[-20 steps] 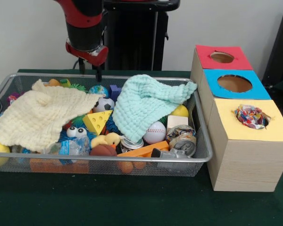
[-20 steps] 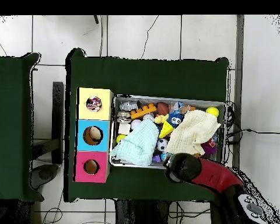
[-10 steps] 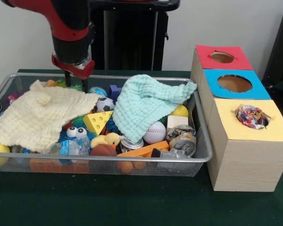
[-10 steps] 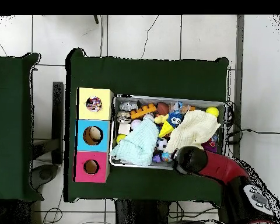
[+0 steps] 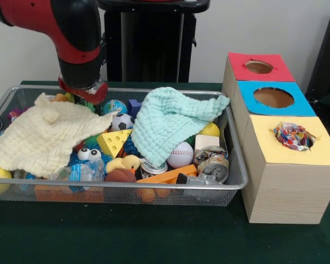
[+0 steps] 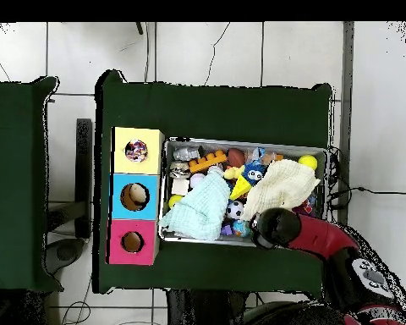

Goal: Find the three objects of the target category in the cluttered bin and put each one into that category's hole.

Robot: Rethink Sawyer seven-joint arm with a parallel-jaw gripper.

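Gripper (image 5: 83,99): low at the bin's (image 5: 239,179) far rim, over the cream cloth (image 5: 44,135); fingers hidden, state cannot be told. Target objects: unidentified, likely among toys under cloths. Risk: snagging the cloth, dragging clutter out.

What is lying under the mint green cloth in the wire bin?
Under the mint green woven cloth, at its edges, a white baseball, a yellow ball and a white block stick out. Anything beneath its middle is covered.
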